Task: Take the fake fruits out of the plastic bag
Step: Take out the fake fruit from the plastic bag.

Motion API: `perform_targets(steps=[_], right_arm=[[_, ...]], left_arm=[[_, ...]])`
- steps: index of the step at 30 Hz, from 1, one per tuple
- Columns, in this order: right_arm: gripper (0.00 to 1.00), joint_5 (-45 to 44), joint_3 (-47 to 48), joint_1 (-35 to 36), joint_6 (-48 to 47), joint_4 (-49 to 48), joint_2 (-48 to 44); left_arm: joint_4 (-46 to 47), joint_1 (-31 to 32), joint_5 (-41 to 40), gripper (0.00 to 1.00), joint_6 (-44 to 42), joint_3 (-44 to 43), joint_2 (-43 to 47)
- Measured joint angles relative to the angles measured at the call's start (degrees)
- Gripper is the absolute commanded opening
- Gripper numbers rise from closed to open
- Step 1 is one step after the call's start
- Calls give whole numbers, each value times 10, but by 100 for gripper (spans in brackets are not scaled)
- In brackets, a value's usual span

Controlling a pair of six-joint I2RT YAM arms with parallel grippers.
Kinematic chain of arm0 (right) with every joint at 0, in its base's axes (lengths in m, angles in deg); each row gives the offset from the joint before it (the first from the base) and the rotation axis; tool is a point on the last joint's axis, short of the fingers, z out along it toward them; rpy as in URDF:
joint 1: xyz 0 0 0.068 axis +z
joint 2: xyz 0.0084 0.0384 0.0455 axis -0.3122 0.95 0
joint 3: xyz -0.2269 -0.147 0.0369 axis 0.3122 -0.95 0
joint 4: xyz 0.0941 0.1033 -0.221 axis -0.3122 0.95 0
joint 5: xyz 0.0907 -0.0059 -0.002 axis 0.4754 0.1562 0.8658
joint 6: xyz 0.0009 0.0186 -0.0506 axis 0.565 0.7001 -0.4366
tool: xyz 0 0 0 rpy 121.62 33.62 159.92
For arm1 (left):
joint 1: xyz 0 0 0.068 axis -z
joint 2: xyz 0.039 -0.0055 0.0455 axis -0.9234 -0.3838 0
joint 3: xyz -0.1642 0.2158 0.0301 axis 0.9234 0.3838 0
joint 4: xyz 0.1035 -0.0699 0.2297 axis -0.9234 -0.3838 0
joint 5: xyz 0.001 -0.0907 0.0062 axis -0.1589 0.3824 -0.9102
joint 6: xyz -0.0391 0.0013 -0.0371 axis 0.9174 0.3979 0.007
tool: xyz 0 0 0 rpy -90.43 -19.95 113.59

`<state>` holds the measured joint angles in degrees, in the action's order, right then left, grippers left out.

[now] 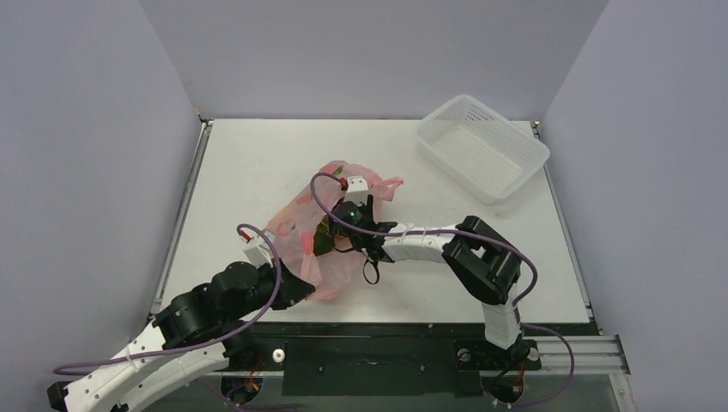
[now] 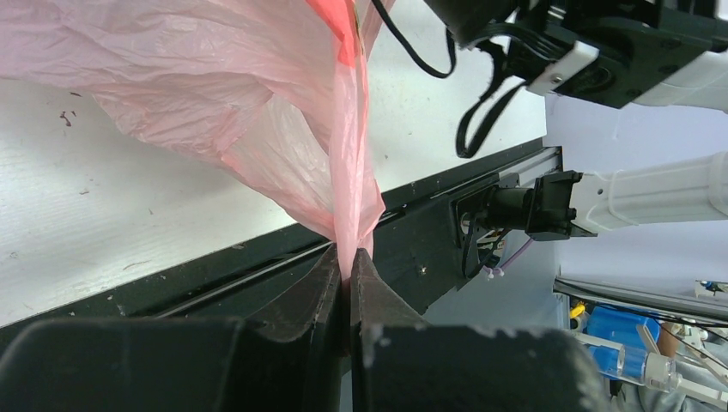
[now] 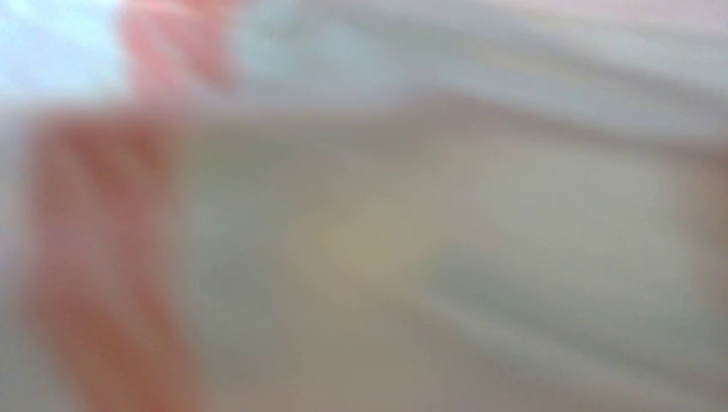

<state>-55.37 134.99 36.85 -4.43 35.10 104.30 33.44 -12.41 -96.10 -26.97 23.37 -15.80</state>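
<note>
White table (image 1: pixel 257 163), overhead view: a white perforated basket (image 1: pixel 482 146) stands at the far right corner, well apart from the work. The pink plastic bag (image 1: pixel 302 225) lies crumpled near the table's centre, one handle drawn toward the near side. The right arm reaches across from the near right, and its wrist and a purple cable (image 1: pixel 319 190) cover the bag's mouth. The right claw (image 1: pixel 336 233) sits inside that mouth, against a dark green fruit (image 1: pixel 323 240) that shows among the film. Whether its fingers are spread or closed on the fruit cannot be told from here. The left claw (image 1: pixel 309 287) is at the bag's near corner, close to the table's front edge.

Left wrist view: the left claw (image 2: pixel 350 262) has its two black fingers (image 2: pixel 309 292) pressed together, pinching a thin fold of the bag's pink film (image 2: pixel 348 172). The film rises taut from the pinch and fans out over the table surface (image 2: pixel 86 223). A black cable loop (image 2: pixel 477 112) hangs from the right arm's housing (image 2: pixel 618 51) at the upper right. The table's black front rail (image 2: pixel 257 266) runs behind the fingers.

Right wrist view: wholly out of focus. A pink-red band (image 3: pixel 94 257) at the left and a pale grey-green mass (image 3: pixel 429 249) fill it. No fingers can be made out, so this claw's opening cannot be told.
</note>
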Motion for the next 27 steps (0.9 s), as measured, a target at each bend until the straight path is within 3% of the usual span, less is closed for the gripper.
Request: perform_targets(steps=[13,27], right_arm=[[0,3,-72,25,-29,0,-179],[0,130,-230,31,-56,-24,-446]], left_arm=[[5,0,0,0,0,10,-5],[24,0,-1,0,-5,13,-14]])
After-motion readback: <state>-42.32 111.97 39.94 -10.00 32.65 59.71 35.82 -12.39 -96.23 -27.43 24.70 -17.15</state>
